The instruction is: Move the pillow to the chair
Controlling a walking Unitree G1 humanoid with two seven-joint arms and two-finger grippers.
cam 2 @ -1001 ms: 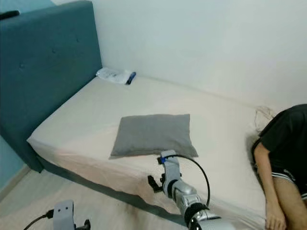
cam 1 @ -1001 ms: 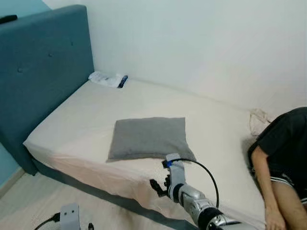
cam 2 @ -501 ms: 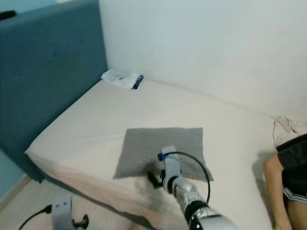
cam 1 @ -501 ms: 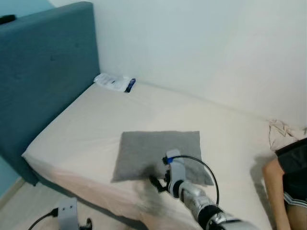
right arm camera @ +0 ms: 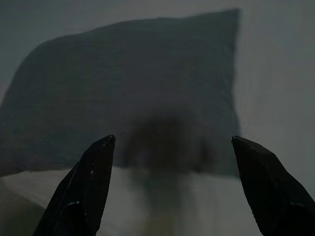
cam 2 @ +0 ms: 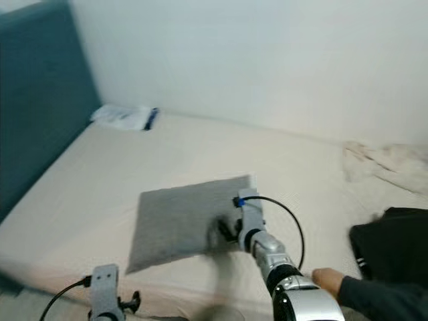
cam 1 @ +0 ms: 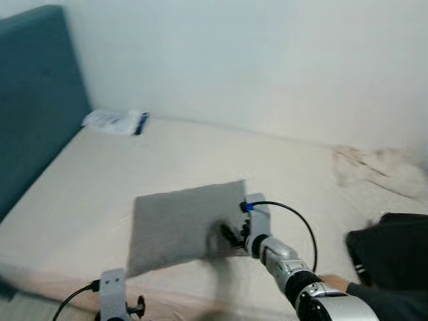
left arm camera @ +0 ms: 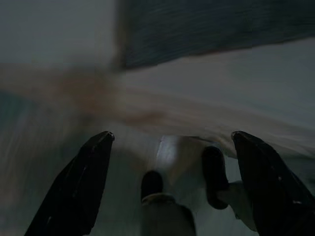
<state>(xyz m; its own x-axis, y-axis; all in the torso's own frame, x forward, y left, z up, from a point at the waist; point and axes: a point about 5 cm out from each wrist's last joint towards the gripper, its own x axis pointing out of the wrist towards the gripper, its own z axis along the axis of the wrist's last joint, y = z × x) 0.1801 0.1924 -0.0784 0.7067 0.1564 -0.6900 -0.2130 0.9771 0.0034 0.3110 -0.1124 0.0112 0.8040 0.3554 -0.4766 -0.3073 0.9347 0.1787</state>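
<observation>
Left eye view: one grey pillow (cam 1: 184, 224) lying flat on a cream bed (cam 1: 287, 167), near its front edge; right pincer (cam 1: 231, 237) reaching over the pillow's near right corner, black cable looping off the silver wrist; one white packet (cam 1: 114, 122) by the teal headboard (cam 1: 30, 100), one crumpled cloth (cam 1: 374, 167) at the far right, one person's dark sleeve (cam 1: 391, 251) at the bed's right edge; left pincer (cam 1: 115, 304) low at the bed's front edge. Right eye view: same bed, same single pillow, no chair to be seen. Left wrist view: dim and blurred, left pincer's fingers (left arm camera: 81, 184) spread wide, holding nothing, over floor and bed edge. Right wrist view: right pincer's fingers (right arm camera: 88, 182) wide apart, empty, framing the pillow's near edge with its shadow on the fabric. Likely light, soft and floppy, sagging from any hold; best pinched at the near right corner or along the edge seam, with a deep bite so the fabric does not slip out.
</observation>
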